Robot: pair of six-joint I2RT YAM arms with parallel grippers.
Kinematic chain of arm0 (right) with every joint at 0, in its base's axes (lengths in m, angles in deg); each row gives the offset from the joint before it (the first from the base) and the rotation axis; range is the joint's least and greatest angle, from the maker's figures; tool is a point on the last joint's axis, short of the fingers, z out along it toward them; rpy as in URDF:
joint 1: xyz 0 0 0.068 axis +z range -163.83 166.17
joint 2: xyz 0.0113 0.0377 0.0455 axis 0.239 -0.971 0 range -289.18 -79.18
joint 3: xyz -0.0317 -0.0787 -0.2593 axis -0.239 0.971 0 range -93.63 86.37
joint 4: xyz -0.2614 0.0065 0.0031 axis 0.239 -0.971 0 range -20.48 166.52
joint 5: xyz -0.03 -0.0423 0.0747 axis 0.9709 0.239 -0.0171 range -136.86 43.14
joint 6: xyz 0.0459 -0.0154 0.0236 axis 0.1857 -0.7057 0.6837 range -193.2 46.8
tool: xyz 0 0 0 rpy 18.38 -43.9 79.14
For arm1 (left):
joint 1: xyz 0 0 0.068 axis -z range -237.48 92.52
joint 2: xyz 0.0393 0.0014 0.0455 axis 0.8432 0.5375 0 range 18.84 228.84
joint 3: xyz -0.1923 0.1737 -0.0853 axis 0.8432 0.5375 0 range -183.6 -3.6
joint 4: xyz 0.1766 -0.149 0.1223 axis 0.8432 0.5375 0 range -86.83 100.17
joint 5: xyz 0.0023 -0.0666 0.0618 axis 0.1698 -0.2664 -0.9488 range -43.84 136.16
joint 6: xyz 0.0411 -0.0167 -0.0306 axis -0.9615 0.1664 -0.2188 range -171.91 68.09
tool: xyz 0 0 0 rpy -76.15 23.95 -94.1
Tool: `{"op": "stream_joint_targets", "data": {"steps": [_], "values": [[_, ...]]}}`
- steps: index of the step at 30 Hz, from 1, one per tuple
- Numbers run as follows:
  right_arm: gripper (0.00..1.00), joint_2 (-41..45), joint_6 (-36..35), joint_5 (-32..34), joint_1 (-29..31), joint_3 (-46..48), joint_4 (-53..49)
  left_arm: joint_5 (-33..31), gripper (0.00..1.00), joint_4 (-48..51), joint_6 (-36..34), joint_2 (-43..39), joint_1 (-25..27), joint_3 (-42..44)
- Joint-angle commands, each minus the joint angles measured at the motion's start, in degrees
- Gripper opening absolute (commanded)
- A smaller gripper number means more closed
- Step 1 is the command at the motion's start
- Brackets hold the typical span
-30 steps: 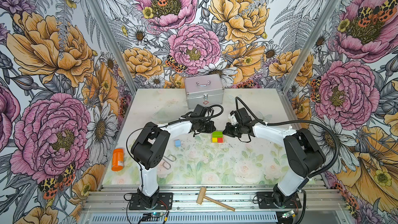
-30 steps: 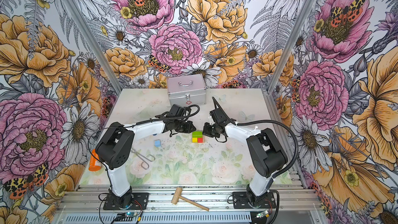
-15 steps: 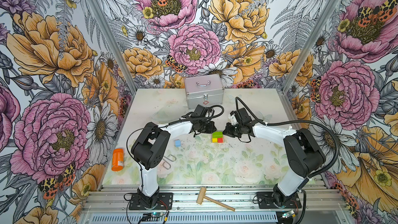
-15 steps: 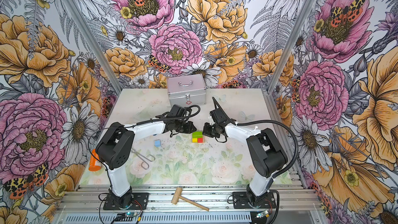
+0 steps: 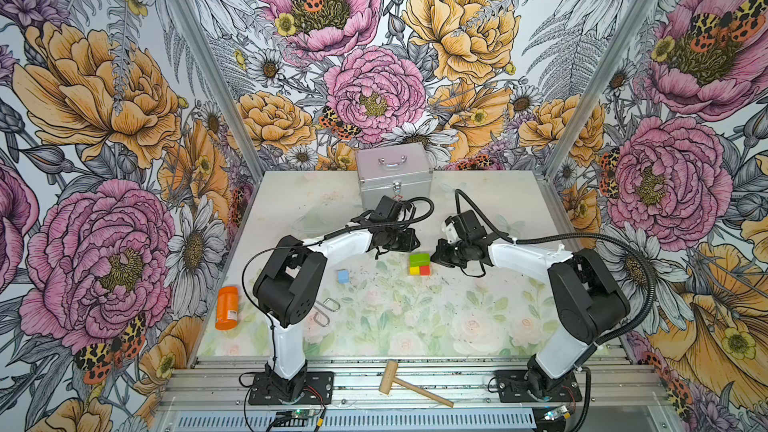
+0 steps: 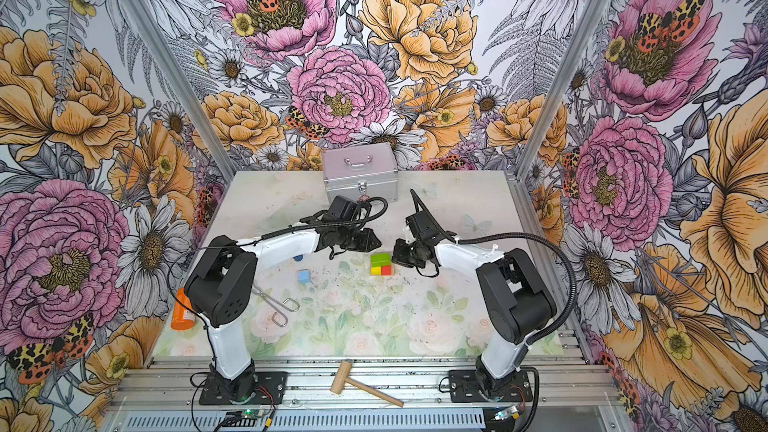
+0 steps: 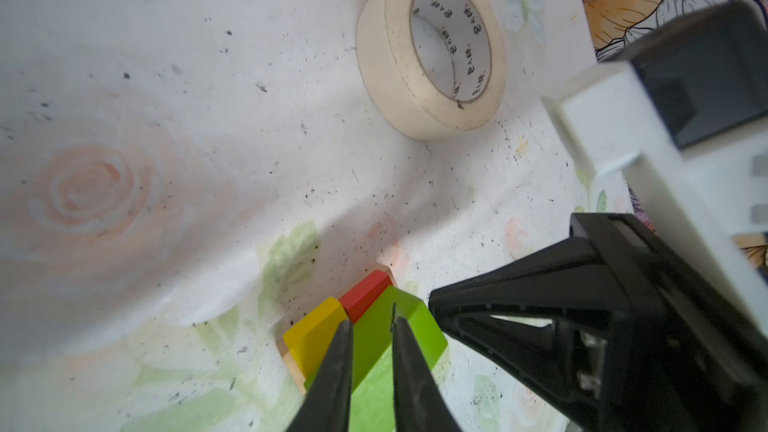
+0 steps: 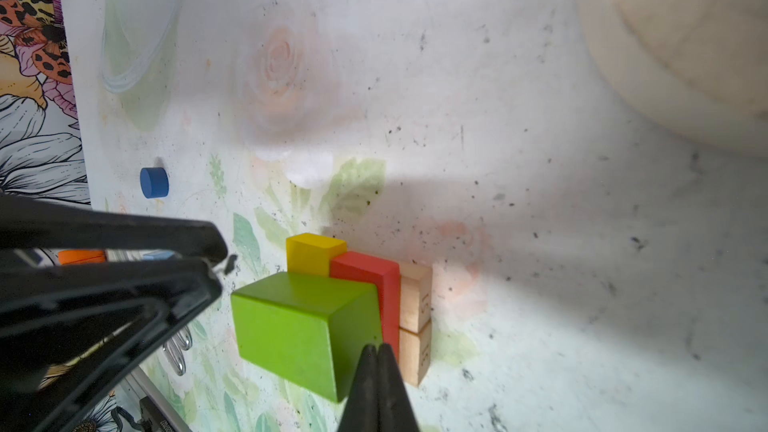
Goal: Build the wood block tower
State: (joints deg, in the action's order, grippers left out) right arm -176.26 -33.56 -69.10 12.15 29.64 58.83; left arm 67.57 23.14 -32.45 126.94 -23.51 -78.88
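While the green bar (image 8: 291, 326) sits atop the red bar (image 8: 365, 270) and yellow bar (image 8: 313, 249) over the tan bars (image 8: 415, 301), mid-tabletop (image 5: 415, 326), the left gripper (image 7: 371, 322) hangs just over it, jaws narrowly apart and empty. The right gripper (image 8: 378, 349) has its jaws pressed together at the bar's corner. Letting go probably wants a straight lift with no sideways drag. Compared with a second ago, the left gripper has shifted up and back a little; the tower (image 5: 419, 264) and the light blue cube (image 5: 342, 275) look unmoved.

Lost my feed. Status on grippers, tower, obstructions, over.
Left gripper slightly open over green block; right gripper shut beside it. Tower green-topped; light blue cube, dark blue cylinder loose. Nothing in the way.
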Motion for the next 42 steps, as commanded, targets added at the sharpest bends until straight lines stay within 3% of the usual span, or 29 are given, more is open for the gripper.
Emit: {"op": "stream_joint_targets", "data": {"steps": [1, 6, 19, 26, 42], "values": [[0.00, 2.38, 0.46, 1.23, 0.38, 0.09, 0.55, -2.93, 0.21, 1.29, -1.60, -1.77, -1.31, -2.96], [0.00, 3.28, -0.03, 2.48, -0.66, -1.09, -0.16, -6.43, 0.19, 3.67, -1.46, -7.93, -1.81, -1.35], [0.00, -3.07, -2.15, 1.14, -1.20, -9.77, -0.99, -8.11, 0.13, 3.21, 4.21, -23.39, -0.66, 15.76], [0.00, -6.32, -2.34, -0.14, -0.48, -11.14, -0.88, -6.95, 0.13, -0.54, 6.73, -22.17, 0.38, 19.20], [0.00, -6.28, -1.98, -0.42, 0.21, -9.37, -0.88, -4.54, 0.12, -3.82, 7.08, -14.64, 1.49, 17.73]]}}
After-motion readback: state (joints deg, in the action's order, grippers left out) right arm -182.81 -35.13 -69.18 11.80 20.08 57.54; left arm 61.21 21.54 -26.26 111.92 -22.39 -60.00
